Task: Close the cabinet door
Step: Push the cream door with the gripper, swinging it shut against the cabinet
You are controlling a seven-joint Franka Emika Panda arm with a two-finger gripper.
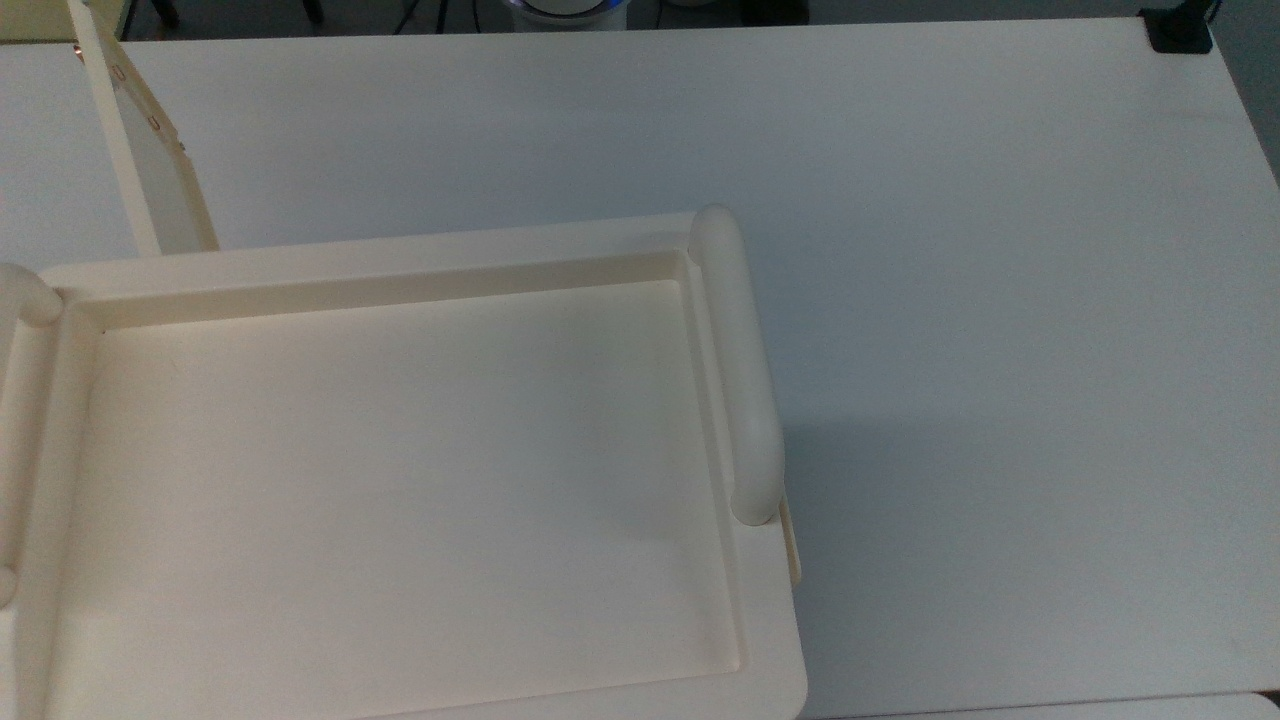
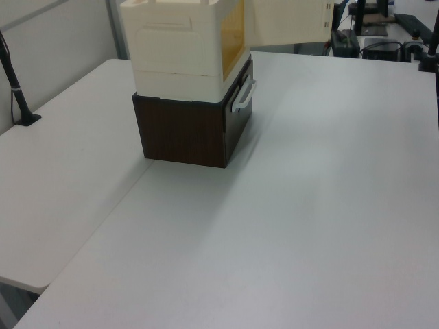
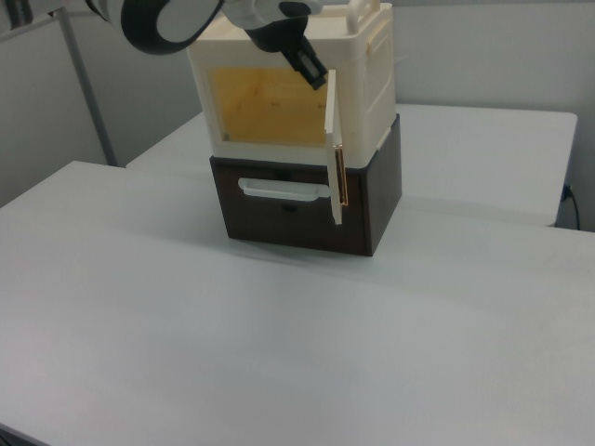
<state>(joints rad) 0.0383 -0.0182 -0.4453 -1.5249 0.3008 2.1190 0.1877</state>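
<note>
Cream cabinet door (image 3: 333,149) is standing ajar off the cabinet (image 3: 297,84); the gripper (image 3: 311,67) is pressing its top edge, jaws shut.

The cream cabinet (image 1: 400,480) fills the top view's lower left, recessed top up. Its thin door (image 1: 140,140) stands open, angling toward 11 o'clock.

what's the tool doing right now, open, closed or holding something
Tool: at the top edge of the open cabinet door; closed.
</note>
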